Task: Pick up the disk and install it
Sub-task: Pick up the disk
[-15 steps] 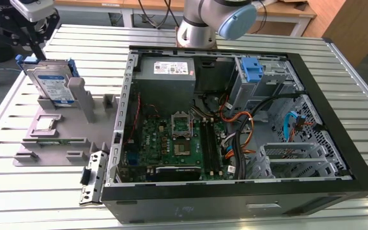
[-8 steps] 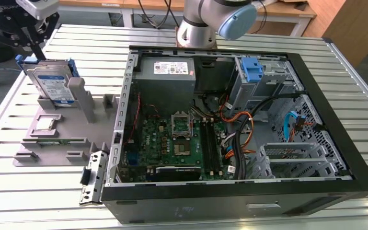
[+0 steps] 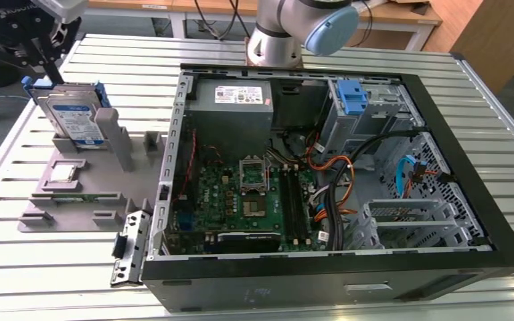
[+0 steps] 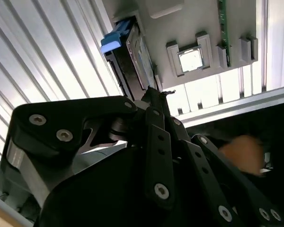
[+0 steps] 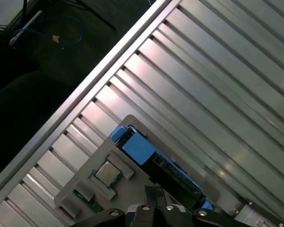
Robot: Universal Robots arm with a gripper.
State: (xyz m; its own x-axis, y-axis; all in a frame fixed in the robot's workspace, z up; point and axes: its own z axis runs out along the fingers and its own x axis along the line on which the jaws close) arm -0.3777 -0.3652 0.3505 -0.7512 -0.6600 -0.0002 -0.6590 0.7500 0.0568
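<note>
Claw (image 3: pixel 53 75) is positioned at the upper edge of the disk (image 3: pixel 71 114), at the exterior view's left. It is closed and not gripping the disk.

The disk stands on edge, upright, in a slot of a grey holder tray (image 3: pixel 71 155) on the slatted metal worktop (image 3: pixel 25 267). Its blue carrier frame runs round its edges, and its label faces the camera. In both wrist views the disk (image 4: pixel 132 54) (image 5: pixel 141 148) sits just beyond the claw (image 4: pixel 154 94) (image 5: pixel 154 191).

The same tray also holds a processor chip (image 3: pixel 64 172) in a square recess and a memory stick (image 3: pixel 74 197) standing on its long edge.

An open computer case (image 3: pixel 471 167) lies on its side at the exterior view's right, just beside the tray. Inside it are the motherboard (image 3: pixel 239 194), a grey power supply (image 3: pixel 230 93) and a blue bracket (image 3: pixel 353 98) at the drive bay.
</note>
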